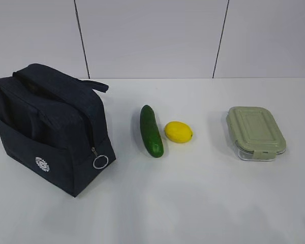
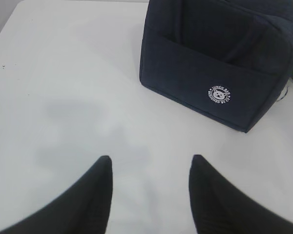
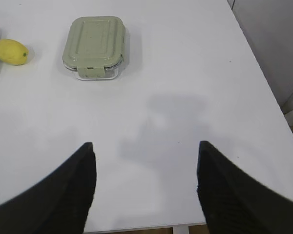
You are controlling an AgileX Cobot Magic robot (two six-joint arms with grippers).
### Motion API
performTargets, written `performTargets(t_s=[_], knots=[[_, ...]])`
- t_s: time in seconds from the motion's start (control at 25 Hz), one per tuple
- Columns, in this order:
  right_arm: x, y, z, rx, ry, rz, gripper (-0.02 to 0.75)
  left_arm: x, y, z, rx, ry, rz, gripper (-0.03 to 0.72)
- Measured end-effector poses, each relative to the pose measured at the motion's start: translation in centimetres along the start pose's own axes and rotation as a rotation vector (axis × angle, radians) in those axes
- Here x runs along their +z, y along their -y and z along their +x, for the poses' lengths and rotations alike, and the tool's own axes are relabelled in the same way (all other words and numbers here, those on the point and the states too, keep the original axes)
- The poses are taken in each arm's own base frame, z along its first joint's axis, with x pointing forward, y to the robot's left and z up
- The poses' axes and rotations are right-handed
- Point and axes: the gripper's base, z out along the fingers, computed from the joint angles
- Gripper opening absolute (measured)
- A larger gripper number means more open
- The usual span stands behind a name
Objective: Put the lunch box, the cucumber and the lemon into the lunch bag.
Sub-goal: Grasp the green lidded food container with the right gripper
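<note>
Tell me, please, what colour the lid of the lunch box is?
The lunch box has a pale sage-green lid, clearest in the right wrist view.

Left to right on the table [image 1: 203, 203] — lunch bag [image 1: 46, 127], cucumber [image 1: 151, 130], lemon [image 1: 178, 132], lunch box [image 1: 255, 132].

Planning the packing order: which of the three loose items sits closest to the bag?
The cucumber, the long dark green one; the lemon and lunch box lie farther from the lunch bag.

I see a white table [image 1: 203, 203] carrying four things in a row: the zipped lunch bag [image 1: 48, 127] at left, then the cucumber [image 1: 151, 130] just beside the lemon [image 1: 178, 132], and the lunch box [image 1: 255, 133] well apart at right
</note>
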Motion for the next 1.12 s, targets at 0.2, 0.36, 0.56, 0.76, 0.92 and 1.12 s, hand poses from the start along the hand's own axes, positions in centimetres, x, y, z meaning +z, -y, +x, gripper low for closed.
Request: performTargets(t_s=[0.2,0.36,0.56,0.76,0.92,1.12], knots=[[0.00,0.00,0.00,0.000,0.000,0.000,0.496,0.00,0.00,0.00,0.000,0.000,0.000,0.370],[0.00,0.00,0.00,0.000,0.000,0.000,0.496,0.00,0.00,0.00,0.000,0.000,0.000,0.370],[0.00,0.00,0.00,0.000,0.000,0.000,0.496,0.00,0.00,0.00,0.000,0.000,0.000,0.370],[0.00,0.00,0.00,0.000,0.000,0.000,0.496,0.00,0.00,0.00,0.000,0.000,0.000,0.370],[0.00,0.00,0.00,0.000,0.000,0.000,0.496,0.00,0.00,0.00,0.000,0.000,0.000,0.370],[0.00,0.00,0.00,0.000,0.000,0.000,0.496,0.00,0.00,0.00,0.000,0.000,0.000,0.370]])
